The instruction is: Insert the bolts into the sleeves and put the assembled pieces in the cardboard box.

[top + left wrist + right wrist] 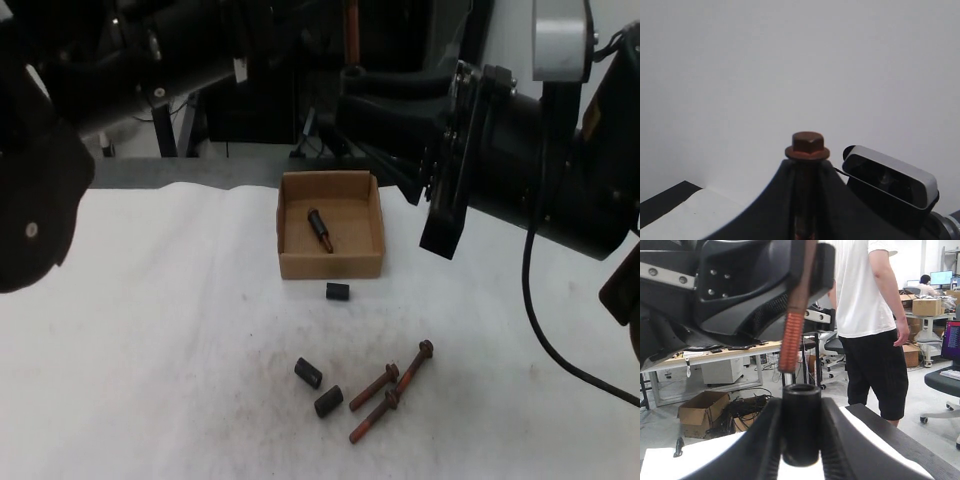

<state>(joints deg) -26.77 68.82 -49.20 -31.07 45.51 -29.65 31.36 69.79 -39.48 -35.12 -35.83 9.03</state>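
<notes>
While the left claw (807, 170) is clamped on a bolt (807, 145), whose head stands proud of its fingertips, the step in hand looks to be the insertion itself. In the right wrist view that bolt's threaded end hangs just above the open mouth of a sleeve (801, 422). The right claw (801, 412) grips this sleeve upright, well above the table (150, 350).

The next move, I judge, calls for lining the tip up with the bore and lowering it straight.

On the table, the cardboard box (330, 265) holds one assembled piece (320, 230). Three loose sleeves (308, 373) lie in front of it, with three loose bolts (374, 386) to their right.

The left claw's fingers hide part of the held bolt's shank, and the right claw's fingers hide the sleeve's sides. Whether tip and bore line up in depth is hard to tell.
</notes>
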